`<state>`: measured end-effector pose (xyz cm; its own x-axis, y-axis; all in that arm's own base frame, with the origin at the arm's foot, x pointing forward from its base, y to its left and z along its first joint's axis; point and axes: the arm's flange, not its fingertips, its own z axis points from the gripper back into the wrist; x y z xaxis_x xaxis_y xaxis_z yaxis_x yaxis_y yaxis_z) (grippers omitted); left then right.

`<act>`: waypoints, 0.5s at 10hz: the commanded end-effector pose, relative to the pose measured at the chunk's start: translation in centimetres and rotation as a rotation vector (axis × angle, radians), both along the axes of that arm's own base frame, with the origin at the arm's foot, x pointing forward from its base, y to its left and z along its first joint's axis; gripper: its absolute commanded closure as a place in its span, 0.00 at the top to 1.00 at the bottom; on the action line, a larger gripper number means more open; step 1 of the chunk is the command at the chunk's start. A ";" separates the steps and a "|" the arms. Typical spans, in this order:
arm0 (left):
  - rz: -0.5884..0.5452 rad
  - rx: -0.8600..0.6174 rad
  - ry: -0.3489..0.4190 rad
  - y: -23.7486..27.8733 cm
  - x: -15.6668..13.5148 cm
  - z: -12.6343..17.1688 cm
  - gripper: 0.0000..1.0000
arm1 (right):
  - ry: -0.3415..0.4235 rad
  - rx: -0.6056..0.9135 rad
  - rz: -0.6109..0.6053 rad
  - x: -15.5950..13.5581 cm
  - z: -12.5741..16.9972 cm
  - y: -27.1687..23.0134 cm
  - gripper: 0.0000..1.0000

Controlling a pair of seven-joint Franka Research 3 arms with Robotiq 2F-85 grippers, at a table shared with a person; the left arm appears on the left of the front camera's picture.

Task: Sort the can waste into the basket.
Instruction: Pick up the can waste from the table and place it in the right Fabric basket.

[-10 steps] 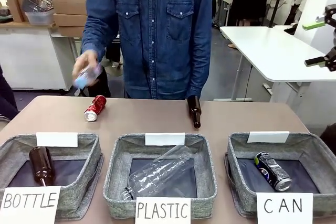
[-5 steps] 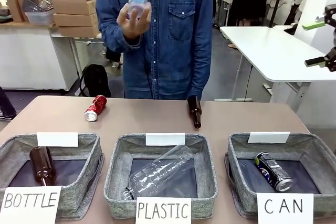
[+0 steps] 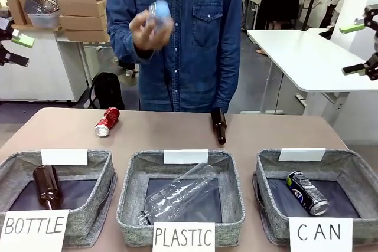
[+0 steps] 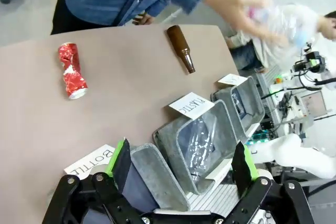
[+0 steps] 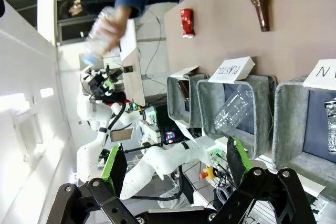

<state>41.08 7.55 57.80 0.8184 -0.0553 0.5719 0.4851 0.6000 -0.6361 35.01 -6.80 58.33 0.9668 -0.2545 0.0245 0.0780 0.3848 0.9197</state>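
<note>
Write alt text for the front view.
A red can and a brown bottle lie on the table beyond three baskets: the BOTTLE basket holds another brown bottle, the PLASTIC basket a clear bottle, the CAN basket a dark can. A person in denim holds a small bottle.

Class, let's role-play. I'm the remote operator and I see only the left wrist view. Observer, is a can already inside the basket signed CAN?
Observer: Yes, a dark can lies on the floor of the CAN basket.
Operator: And what's in the BOTTLE basket? My end effector blocks it.
Observer: One brown bottle lies in it.
</note>
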 end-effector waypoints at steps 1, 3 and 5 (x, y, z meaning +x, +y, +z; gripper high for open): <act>-0.036 -0.059 -0.047 1.4 -3.4 2.8 1.00 | -0.014 -0.011 0.014 0.0 0.1 -0.2 1.00; -0.001 -0.071 -0.148 2.4 -7.8 4.0 1.00 | -0.014 -0.011 0.014 0.0 0.1 -0.2 1.00; 0.007 -0.039 -0.160 1.8 -9.5 3.7 1.00 | -0.014 -0.011 0.014 0.0 0.1 -0.2 1.00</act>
